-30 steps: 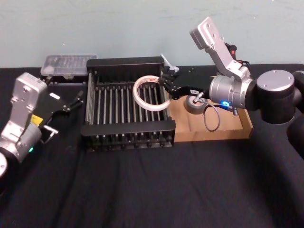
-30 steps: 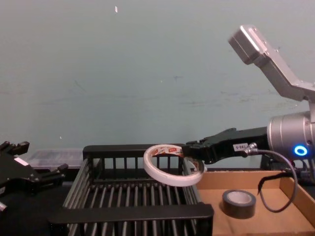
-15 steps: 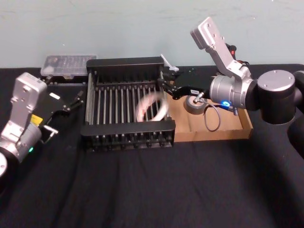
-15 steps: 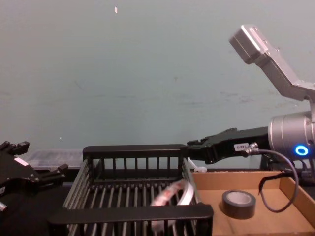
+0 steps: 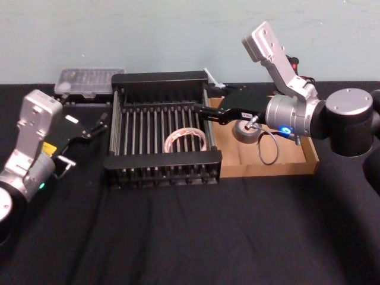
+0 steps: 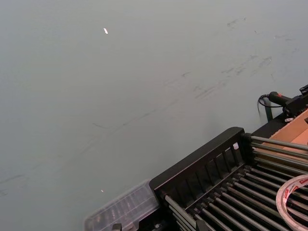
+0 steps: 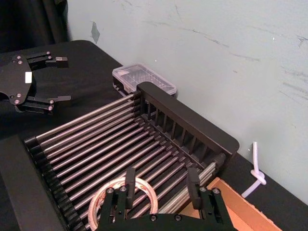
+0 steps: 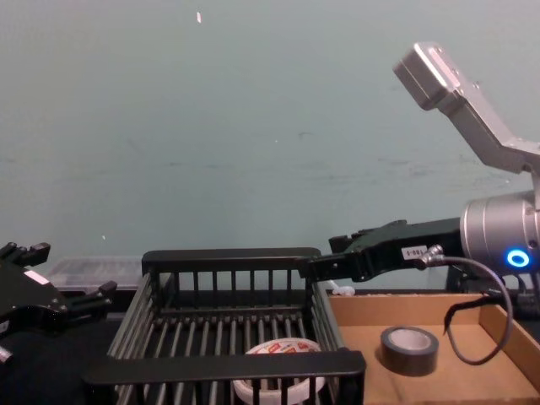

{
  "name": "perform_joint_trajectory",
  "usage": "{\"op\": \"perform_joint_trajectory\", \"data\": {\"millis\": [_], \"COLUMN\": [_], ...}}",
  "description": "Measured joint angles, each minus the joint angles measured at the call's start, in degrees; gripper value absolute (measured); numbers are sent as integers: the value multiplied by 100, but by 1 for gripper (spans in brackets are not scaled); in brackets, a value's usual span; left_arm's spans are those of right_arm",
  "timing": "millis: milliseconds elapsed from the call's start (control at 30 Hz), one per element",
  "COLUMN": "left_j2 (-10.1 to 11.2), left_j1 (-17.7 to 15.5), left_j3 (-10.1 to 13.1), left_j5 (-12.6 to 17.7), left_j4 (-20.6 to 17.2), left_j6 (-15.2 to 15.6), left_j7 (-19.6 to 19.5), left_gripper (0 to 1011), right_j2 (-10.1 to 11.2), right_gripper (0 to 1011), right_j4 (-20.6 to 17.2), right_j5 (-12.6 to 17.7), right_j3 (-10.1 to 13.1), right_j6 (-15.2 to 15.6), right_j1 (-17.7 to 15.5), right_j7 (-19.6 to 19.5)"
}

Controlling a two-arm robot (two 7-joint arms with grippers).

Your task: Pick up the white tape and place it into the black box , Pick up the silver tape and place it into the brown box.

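Observation:
The white tape [image 5: 186, 139] lies flat on the bars inside the black box [image 5: 160, 78], near its right wall, and shows in the chest view [image 8: 278, 348] behind the front rim. My right gripper [image 5: 200, 113] hovers over that right wall, open, with nothing between its fingers [image 7: 130, 179]; the white tape [image 7: 147, 187] lies below them. The silver tape [image 5: 245, 132] rests in the brown box [image 5: 279, 167], under the right wrist. My left gripper [image 5: 92, 126] is parked left of the black box, open.
A clear plastic case [image 5: 89, 80] sits behind the black box's left corner. A white cord end [image 5: 211, 76] lies behind the brown box, and the right arm's black cable [image 5: 267, 148] loops over that box. Black cloth covers the table in front.
My right gripper opened and let go of the white tape, which dropped from above the black box and settled flat on its bars. The left arm has not moved.

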Motion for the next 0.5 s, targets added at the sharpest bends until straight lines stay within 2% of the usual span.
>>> {"op": "perform_joint_trajectory", "data": {"millis": [300,433,500], "left_j2": [0,0,0], "left_j1": [0,0,0], "left_j3": [0,0,0], "left_j5": [0,0,0], "left_j4": [0,0,0], "left_j6": [0,0,0], "left_j7": [0,0,0], "left_gripper": [1001,1001,1001], "right_j2": [3,46,78], "right_gripper": [927,1002,1002], "right_j4": [-6,-139,-232], "right_j5": [2,13,22], "right_j3": [0,106,184], "right_j6": [4,-33,-83], "right_j1": [-2,-104,-182], "right_j7": [0,-63,-134]}}
